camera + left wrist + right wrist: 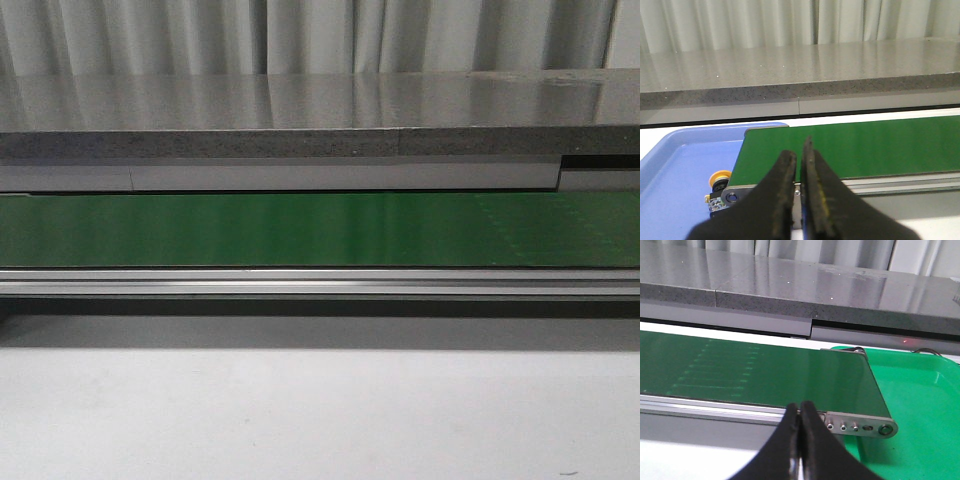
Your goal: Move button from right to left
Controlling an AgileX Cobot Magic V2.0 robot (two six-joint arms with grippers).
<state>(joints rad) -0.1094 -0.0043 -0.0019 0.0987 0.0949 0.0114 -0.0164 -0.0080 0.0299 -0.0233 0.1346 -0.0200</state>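
Note:
The button (719, 181), with a yellow-orange round head and a black body, lies in the blue tray (675, 175) next to the end of the green conveyor belt (855, 147), partly hidden behind the belt's metal end. My left gripper (801, 160) is shut and empty, in front of the belt end, to the right of the button. My right gripper (800, 412) is shut and empty in front of the belt's other end (860, 427). Neither gripper nor the button shows in the front view.
The green belt (320, 228) runs across the front view with a metal rail (320, 283) along its near side. A grey stone counter (320, 110) stands behind it. A green tray (920, 410) sits at the belt's right end. The white table (320, 420) lies in front.

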